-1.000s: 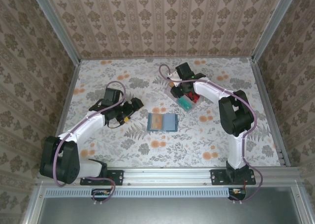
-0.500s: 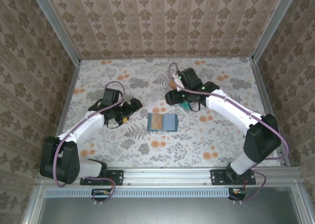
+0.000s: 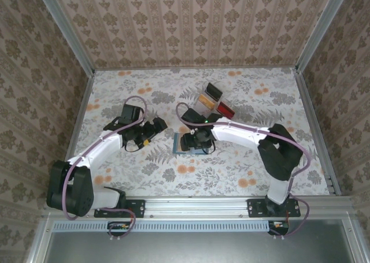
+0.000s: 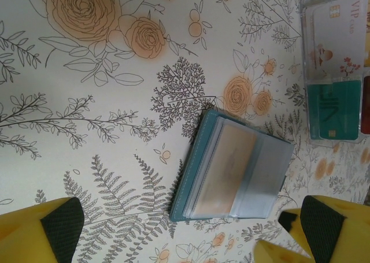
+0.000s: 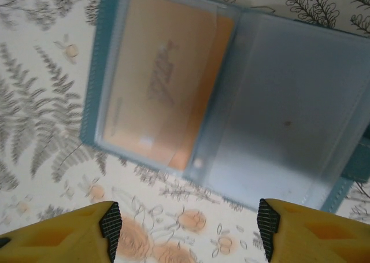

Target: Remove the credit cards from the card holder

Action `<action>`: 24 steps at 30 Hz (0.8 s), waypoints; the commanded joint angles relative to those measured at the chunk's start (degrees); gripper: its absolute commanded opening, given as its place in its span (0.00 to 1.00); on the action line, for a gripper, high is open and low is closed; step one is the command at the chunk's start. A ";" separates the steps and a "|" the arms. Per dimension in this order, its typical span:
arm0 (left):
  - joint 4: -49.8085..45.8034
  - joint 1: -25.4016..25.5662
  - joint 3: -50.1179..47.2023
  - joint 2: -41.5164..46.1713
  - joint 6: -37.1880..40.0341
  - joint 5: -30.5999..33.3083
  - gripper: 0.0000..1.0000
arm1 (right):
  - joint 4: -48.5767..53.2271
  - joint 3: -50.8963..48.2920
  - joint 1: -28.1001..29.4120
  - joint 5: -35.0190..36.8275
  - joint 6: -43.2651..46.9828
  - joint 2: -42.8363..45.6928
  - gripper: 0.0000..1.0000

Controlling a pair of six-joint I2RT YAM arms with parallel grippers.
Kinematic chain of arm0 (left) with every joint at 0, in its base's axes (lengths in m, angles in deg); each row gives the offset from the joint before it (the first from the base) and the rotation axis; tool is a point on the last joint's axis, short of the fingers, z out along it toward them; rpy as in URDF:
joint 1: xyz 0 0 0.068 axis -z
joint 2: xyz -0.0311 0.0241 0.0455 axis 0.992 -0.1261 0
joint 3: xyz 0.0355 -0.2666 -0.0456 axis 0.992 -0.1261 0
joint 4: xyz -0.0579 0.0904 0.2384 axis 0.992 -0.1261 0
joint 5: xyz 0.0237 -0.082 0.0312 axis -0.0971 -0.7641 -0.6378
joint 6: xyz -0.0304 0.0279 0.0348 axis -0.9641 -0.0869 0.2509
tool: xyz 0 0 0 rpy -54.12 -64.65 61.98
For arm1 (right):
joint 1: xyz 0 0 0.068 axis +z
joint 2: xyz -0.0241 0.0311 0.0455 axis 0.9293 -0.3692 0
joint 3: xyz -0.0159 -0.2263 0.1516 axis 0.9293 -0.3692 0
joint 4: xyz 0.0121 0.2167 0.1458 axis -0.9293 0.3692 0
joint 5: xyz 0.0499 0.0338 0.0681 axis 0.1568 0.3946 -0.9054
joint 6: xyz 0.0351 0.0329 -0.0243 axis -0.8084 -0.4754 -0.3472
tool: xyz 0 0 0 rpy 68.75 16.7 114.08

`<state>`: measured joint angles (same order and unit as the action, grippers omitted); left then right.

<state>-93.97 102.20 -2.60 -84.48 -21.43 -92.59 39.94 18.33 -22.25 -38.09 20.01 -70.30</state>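
Note:
The teal-blue card holder point(image 5: 243, 95) lies open and flat on the floral table. An orange card point(image 5: 165, 78) sits under its left clear sleeve, and the right sleeve looks blue-grey with no card showing. My right gripper point(image 5: 189, 231) hovers open just above the holder's near edge, and in the top view the right gripper point(image 3: 193, 143) covers most of the card holder point(image 3: 177, 144). My left gripper point(image 3: 157, 126) stays to the left of it, open and holding nothing. From the left wrist, the card holder point(image 4: 231, 170) lies ahead of the open left gripper point(image 4: 188, 243).
A clear compartment tray point(image 3: 215, 101) stands behind the holder with yellow, black and red contents. In the left wrist view the tray point(image 4: 338, 72) holds a white VIP card and a teal card. Papered walls enclose the table on three sides.
The right arm swung from the tray at the back down and left to hover over the card holder. The left arm barely moved.

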 commanded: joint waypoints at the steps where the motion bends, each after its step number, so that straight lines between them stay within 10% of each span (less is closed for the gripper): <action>1: -1.78 -0.41 -0.51 1.68 1.70 -0.18 1.00 | 4.14 4.30 -0.02 4.03 -2.42 -3.67 0.64; 24: 2.30 1.18 -0.63 -3.12 1.64 -4.36 1.00 | 7.52 5.93 -0.64 8.85 -0.24 -12.43 0.50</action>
<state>-92.81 102.63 -2.62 -86.64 -20.99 -95.26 44.77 26.03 -22.44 -31.97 19.46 -81.19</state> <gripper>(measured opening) 0.993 0.510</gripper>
